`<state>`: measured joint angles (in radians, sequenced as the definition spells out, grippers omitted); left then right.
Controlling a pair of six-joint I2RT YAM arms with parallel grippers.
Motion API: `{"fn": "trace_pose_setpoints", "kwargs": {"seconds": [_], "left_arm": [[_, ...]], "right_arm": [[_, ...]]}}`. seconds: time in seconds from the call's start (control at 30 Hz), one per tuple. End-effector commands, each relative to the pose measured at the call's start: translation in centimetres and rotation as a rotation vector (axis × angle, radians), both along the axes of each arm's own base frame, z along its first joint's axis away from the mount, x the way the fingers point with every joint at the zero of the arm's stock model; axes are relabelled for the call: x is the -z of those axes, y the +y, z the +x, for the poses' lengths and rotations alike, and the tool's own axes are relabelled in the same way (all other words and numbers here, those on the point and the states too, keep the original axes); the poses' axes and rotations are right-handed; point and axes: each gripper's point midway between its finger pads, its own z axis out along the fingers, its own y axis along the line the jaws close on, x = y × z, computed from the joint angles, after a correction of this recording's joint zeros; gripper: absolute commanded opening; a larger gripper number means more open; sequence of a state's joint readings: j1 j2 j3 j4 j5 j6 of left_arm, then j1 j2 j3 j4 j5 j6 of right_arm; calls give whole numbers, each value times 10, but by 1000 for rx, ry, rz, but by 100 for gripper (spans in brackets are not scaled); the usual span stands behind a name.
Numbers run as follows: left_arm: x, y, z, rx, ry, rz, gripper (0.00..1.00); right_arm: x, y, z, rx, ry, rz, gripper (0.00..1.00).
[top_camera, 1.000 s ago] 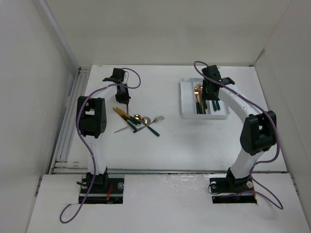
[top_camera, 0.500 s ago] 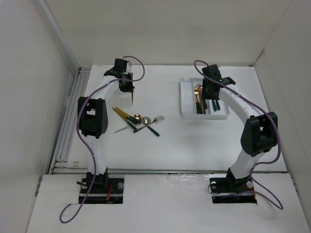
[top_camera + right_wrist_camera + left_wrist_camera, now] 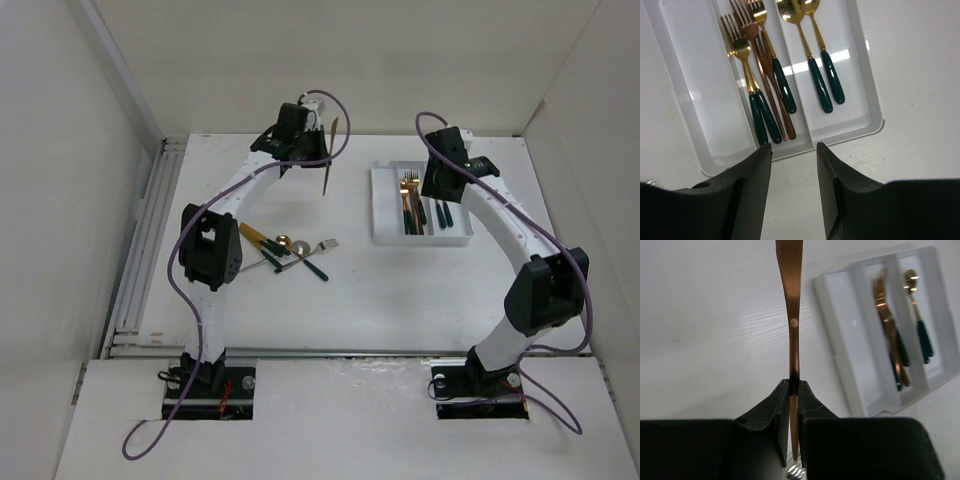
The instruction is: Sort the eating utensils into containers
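Fingers (image 3: pixel 771 407) of left gripper (image 3: pixel 794 386) clamping an all-copper utensil (image 3: pixel 791 285), holding it in the air short of the tray (image 3: pixel 855 355).
Utensil is sticking straight out from the fingers, its long axis roughly lining up with the compartments; its kind is unclear. Tray is lying ahead and to the right of them, apart, not yet under it. Nearest compartment is sitting bare, middle one is holding forks (image 3: pixel 766 75), far one spoons (image 3: pixel 815 82). Right gripper (image 3: pixel 793 150) is hovering above the tray's handle-end rim, jaws apart, gripping nothing, likely crowding the drop. Left arm is the one placed for it. Loose utensils (image 3: pixel 285 250) are lying on the table (image 3: pixel 400 290) behind and below the left fingers, off the path.
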<state>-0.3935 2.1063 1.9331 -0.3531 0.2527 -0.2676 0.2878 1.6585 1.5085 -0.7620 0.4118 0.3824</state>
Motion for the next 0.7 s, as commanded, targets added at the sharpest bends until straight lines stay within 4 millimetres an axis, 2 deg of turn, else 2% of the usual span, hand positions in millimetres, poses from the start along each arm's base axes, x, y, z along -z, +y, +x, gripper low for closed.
{"fn": "trace_pose_setpoints", "kwargs": {"seconds": [0.0,0.03,0.1,0.13,0.2,0.23,0.3,0.37,0.4,0.5,0.53,0.67], "left_arm": [[-52,-58,2,102,-115,-179,0],[-52,-78,-8,142,-108,-204,0],[-52,-99,-9,157,-117,-241,0],[-40,-116,-17,175,-78,-262,0],[-38,-133,-21,193,-65,-292,0],[-24,-142,-23,196,-41,-293,0],[-21,-161,-31,206,-19,-326,0],[-5,-177,-39,217,23,-342,0],[2,-178,-39,207,43,-346,0],[14,-193,-46,201,89,-368,0],[12,-194,-46,197,90,-380,0],[41,-191,-46,133,134,-347,0]], "right_arm": [[-47,-15,-7,126,-128,35,47],[-51,-19,-10,146,-136,30,47],[-56,-22,-19,168,-148,38,47],[-59,-23,-20,168,-158,42,47],[-57,-29,-28,190,-150,22,47],[-61,-32,-33,205,-157,23,47],[-58,-38,-42,218,-147,0,47],[-62,-42,-51,230,-157,2,47],[-58,-44,-58,230,-140,-5,47],[-63,-47,-69,242,-165,15,47],[-61,-48,-73,242,-158,12,47],[-57,-51,-83,248,-150,14,47]]}}
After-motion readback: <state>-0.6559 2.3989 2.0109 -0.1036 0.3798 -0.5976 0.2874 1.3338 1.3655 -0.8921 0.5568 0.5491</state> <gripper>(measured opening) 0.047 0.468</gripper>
